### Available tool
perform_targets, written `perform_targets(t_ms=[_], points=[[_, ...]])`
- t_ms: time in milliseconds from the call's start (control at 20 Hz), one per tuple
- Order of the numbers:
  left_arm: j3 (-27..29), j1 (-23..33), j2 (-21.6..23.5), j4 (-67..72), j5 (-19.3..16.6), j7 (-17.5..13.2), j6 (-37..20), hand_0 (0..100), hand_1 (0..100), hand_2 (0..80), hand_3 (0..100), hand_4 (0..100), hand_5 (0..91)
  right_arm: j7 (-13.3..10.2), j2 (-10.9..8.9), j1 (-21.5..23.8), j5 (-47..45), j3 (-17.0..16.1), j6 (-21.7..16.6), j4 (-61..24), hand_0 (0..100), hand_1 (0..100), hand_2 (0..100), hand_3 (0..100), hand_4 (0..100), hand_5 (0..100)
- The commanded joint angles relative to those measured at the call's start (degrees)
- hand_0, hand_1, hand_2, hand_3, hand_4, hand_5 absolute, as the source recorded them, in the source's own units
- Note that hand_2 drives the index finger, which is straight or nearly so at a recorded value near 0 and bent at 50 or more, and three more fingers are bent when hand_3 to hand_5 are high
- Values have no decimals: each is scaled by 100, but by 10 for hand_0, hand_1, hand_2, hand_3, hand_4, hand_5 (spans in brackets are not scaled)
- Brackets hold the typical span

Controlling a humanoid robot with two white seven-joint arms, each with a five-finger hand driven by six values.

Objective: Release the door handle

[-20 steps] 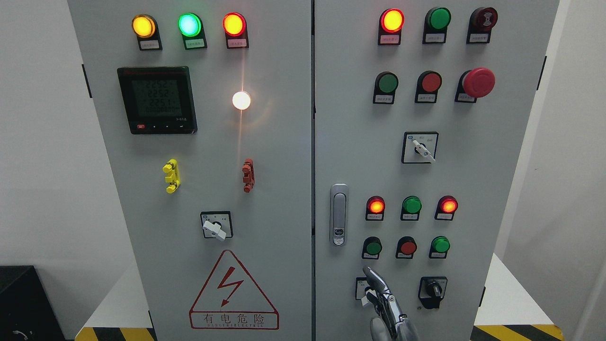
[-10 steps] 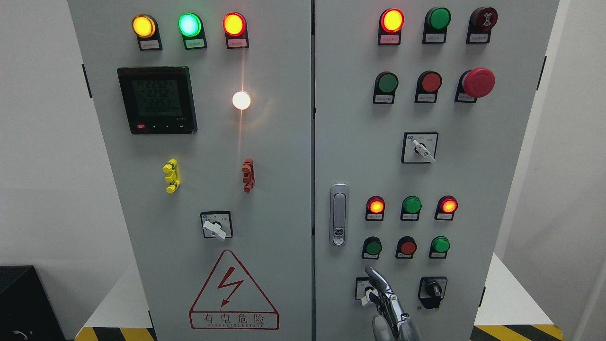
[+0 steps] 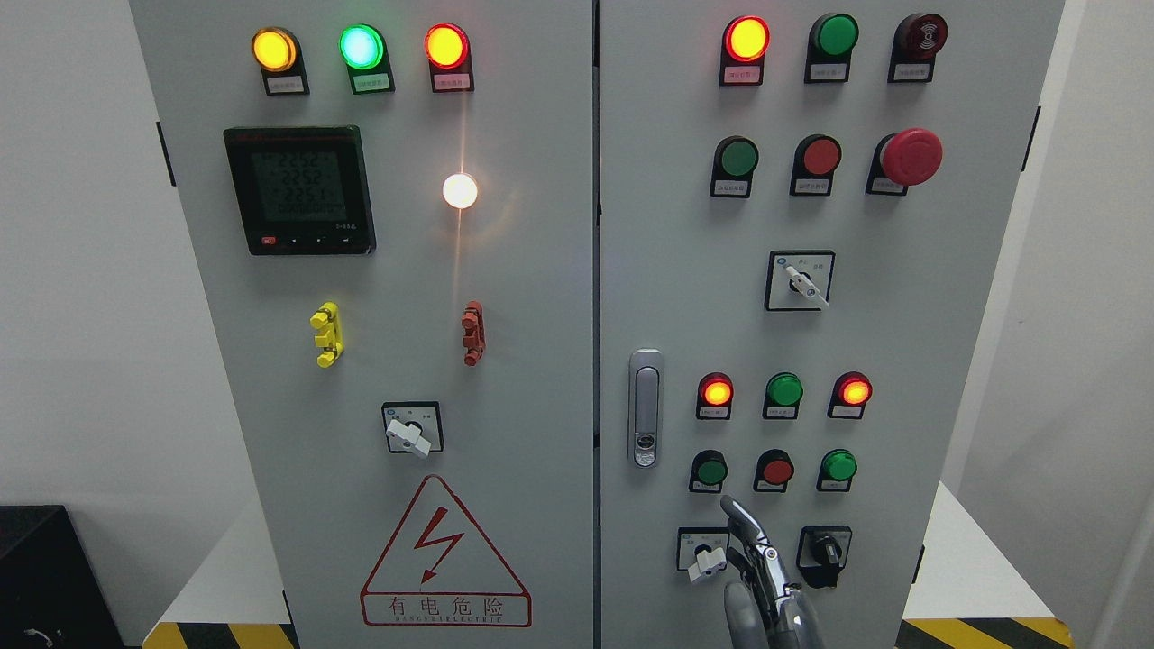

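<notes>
Fingers of the right hand [image 3: 757, 568] were loosely extended and gripping nothing, rising from the bottom edge of the right cabinet door [image 3: 947, 361] between the white selector switch [image 3: 706, 561] and the black selector switch [image 3: 823, 548]. Door handle [image 3: 645, 407] sat flush and upright near that door's left edge, well apart from the hand, so the release looked done. Judgement: withdraw straight back and down, fingers slack, avoiding both switches; left hand was out of view.

Industrial electrical room or test lab: grey two-door control cabinet [image 3: 505, 270] with lit indicator lamps [image 3: 446, 45], digital meter [image 3: 299, 189], high-voltage warning sign [image 3: 444, 559], hazard-striped floor marking [image 3: 983, 633].
</notes>
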Motion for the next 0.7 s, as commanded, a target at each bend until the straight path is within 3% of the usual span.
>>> perform_targets(t_ms=[0,50,300,651], points=[[0,-150,0,167,7,5,2,120,556,0,0,0,0,-160,-1,-256,1443,-49,238,4,358,288,0,649,710,653],[0,-150,0,167,-2,5,2,120,556,0,0,0,0,-160,-1,-265,1629,-40,229,22,366,306,0,752,794,763],[0,-150,0,167,-2,5,2,120,556,0,0,0,0,-212,-1,-318,2586,-32,203,154,377,332,0,904,955,1000],[0,-158,0,167,-2,5,2,120,556,0,0,0,0,-467,-1,-344,4362,-23,-280,654,350,298,20,1000,1000,1000]])
